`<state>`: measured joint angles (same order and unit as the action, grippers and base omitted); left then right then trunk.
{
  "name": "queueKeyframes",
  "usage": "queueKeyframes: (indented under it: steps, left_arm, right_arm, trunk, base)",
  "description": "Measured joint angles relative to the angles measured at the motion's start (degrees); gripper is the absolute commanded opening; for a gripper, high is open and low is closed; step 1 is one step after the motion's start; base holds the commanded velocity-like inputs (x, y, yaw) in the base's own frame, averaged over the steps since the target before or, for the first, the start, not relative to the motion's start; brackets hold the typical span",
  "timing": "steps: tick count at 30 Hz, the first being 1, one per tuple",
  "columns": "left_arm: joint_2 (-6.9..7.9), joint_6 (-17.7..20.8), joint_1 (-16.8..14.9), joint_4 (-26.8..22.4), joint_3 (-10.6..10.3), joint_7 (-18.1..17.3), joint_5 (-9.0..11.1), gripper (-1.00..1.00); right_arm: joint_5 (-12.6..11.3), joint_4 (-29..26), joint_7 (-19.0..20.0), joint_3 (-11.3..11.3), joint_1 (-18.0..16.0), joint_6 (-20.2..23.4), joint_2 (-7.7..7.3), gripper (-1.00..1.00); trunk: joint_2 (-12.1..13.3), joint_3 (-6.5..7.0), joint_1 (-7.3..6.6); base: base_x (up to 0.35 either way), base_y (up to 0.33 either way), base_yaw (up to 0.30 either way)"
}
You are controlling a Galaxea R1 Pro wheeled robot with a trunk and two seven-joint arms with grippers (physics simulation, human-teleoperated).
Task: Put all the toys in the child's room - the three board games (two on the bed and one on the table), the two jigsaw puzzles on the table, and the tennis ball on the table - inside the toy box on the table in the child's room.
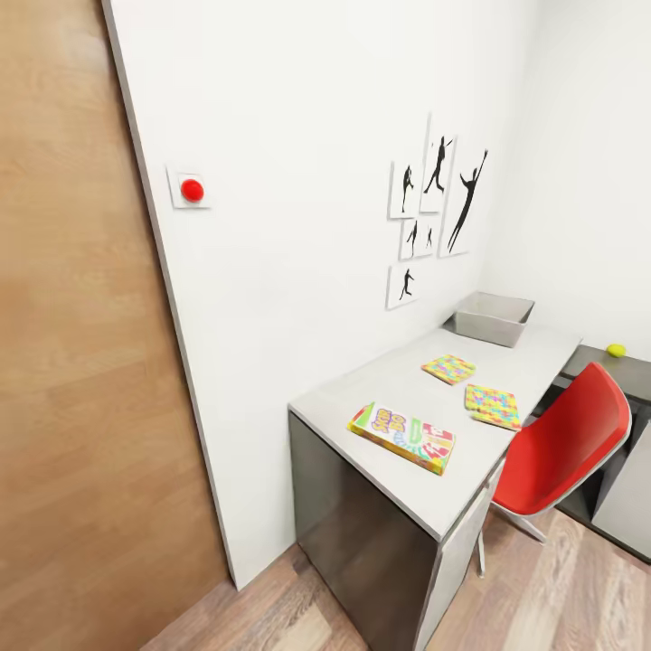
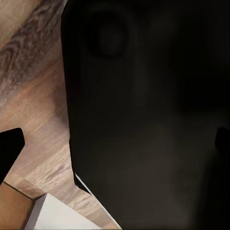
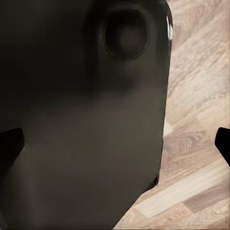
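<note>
The table runs along the white wall toward the far corner. Relative to it: the yellow-green-red game box lies flat near its near end; two puzzles lie further along the top, one toward the wall, the other at the front edge, apart from each other. The toy box sits at the far end against the wall. The ball rests on the lower dark shelf beyond the table's end. A red chair stands at its front side. Black silhouette pictures hang above it.

In each wrist view a dark robot part blocks the middle over wood floor; only dark finger tips show at the edges, so whether either pincer is open or holding anything cannot be told.
</note>
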<state>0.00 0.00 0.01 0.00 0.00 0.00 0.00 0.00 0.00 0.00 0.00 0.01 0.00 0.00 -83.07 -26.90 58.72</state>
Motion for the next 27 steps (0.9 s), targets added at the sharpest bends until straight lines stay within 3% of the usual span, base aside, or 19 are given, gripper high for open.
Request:
queueKeyframes:
  steps: [4,13,18,27]
  left_arm:
    - [-1.15,-0.08,-0.75,-0.34,-0.19,0.00,-0.24,1.00]
    - [-1.29,-0.29,-0.86,-0.47,-0.24,0.00,-0.30,1.00]
    - [-1.31,-0.37,-0.87,-0.51,-0.28,0.00,-0.31,1.00]
    - [-1.32,-1.12,-0.87,-0.54,-0.36,0.00,-0.38,1.00]
  right_arm:
    - [-0.24,0.08,-0.29,-0.08,0.00,-0.09,1.28,1.00]
    - [-0.18,0.08,-0.31,-0.35,0.01,-0.20,2.17,1.00]
    - [-0.18,0.08,-0.32,-0.33,0.01,-0.20,2.37,1.00]
    - [-0.38,0.08,-0.32,-0.46,0.01,-0.09,2.14,1.00]
  trunk:
    - [0.01,0.02,0.01]
    - [0.01,0.02,0.01]
    - [2.00,0.91,-1.08]
    - [5.61,2.52,-3.06]
  base:
    - [0.000,0.000,0.000]
    - [0.000,0.000,0.000]
    - [0.000,0.000,-0.041]
    - [0.000,0.000,-0.240]
